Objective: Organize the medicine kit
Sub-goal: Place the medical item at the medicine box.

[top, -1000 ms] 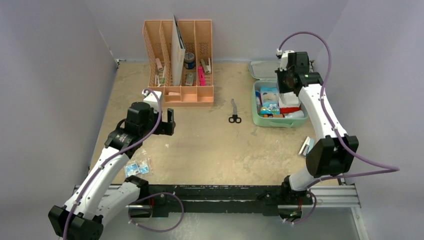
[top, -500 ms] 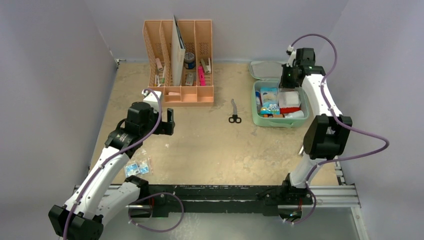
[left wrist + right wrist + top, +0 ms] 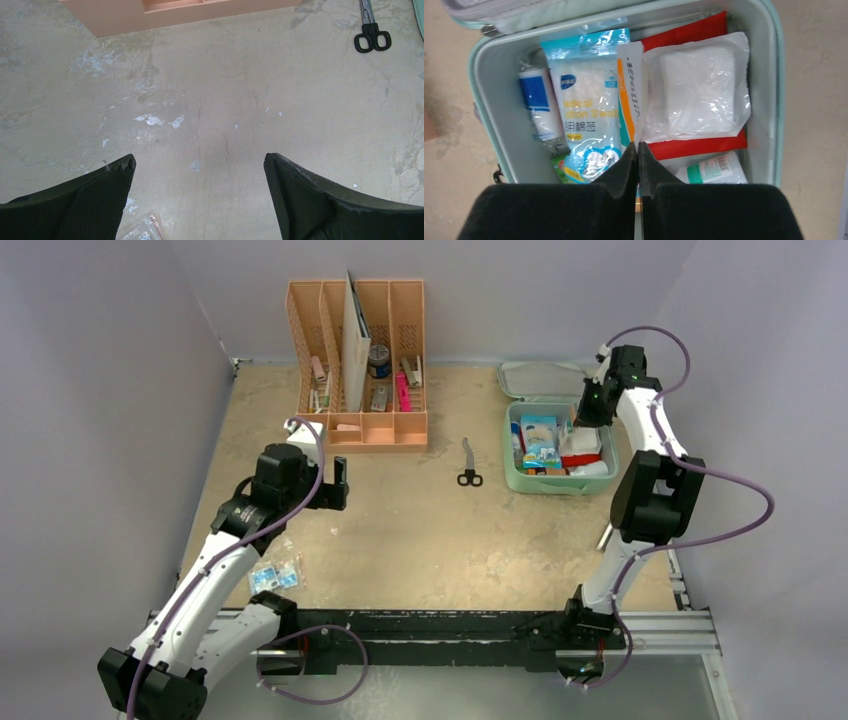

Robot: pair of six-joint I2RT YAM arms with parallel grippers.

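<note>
Medicine kit open, lid folded back toward far wall; right claw clenched on a thin white-and-orange packet, left claw released.

scissors blades cropped, white bottle half behind right gripper

We read "edical" and "Sw" over Chinese "用棉签" on the blue swab bag in the kit; other print is too small.
</note>
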